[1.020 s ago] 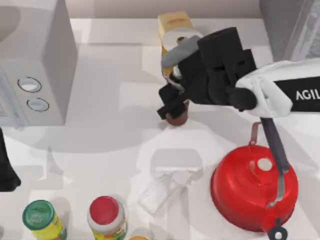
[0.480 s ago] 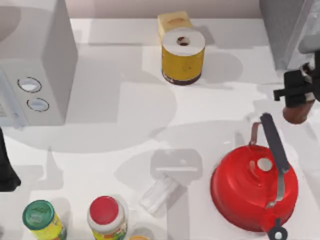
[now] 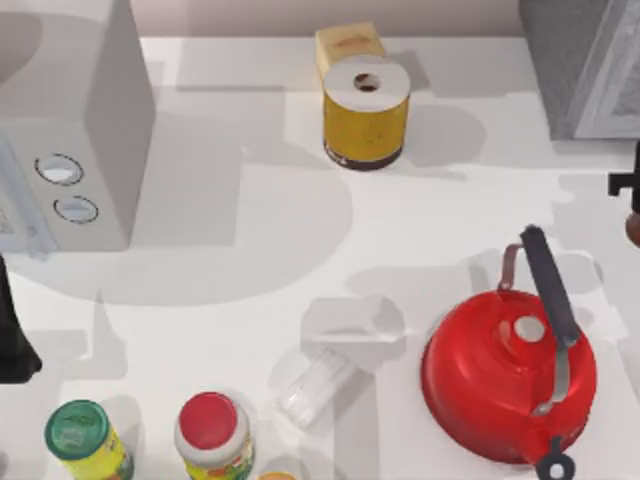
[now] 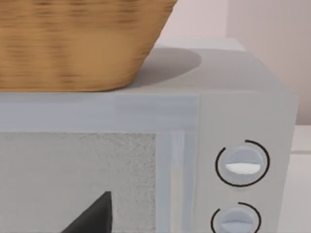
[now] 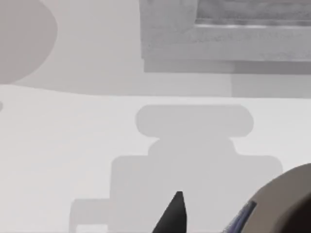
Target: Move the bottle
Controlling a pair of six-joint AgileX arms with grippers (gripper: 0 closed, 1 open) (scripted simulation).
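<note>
White table (image 3: 230,300) lay under everything you had in front of you. At its left side stood the grey microwave (image 3: 70,120), and your left wrist view showed a woven basket (image 4: 73,43) resting on top of it. The red kettle (image 3: 505,385) sat near the front right, its dark handle up. A yellow canister (image 3: 366,115) stood at the back centre, touching a yellow box (image 3: 348,45) behind it. Along the front edge at the left, the green-lidded jar (image 3: 78,432) and the red-lidded jar (image 3: 210,425) stood side by side, with a clear glass (image 3: 318,385) lying on its side between them and the kettle. Your right gripper (image 3: 630,185) was at the table's far right edge, its fingers closed on the bottle (image 3: 634,228), whose brown base showed just beneath it. Your left gripper (image 3: 12,345) was parked at the left edge in front of the microwave; you could not tell whether it was open or closed.
</note>
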